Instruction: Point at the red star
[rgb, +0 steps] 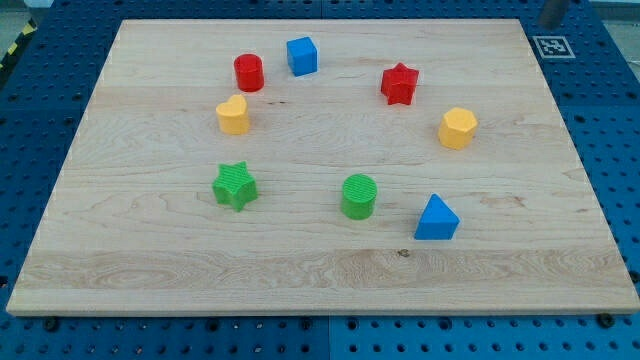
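The red star (399, 84) lies on the wooden board (320, 270), in the upper right part of the ring of blocks. A short grey piece of my rod shows at the view's top right edge. My tip (549, 22) is just beyond the board's top right corner, far to the upper right of the red star and touching no block.
Other blocks form a ring: blue cube (302, 55), red cylinder (249, 73), yellow heart (233, 115), green star (235, 186), green cylinder (359, 196), blue triangle (437, 219), yellow hexagon (458, 128). A black-and-white marker tag (551, 45) sits beside the board's top right corner.
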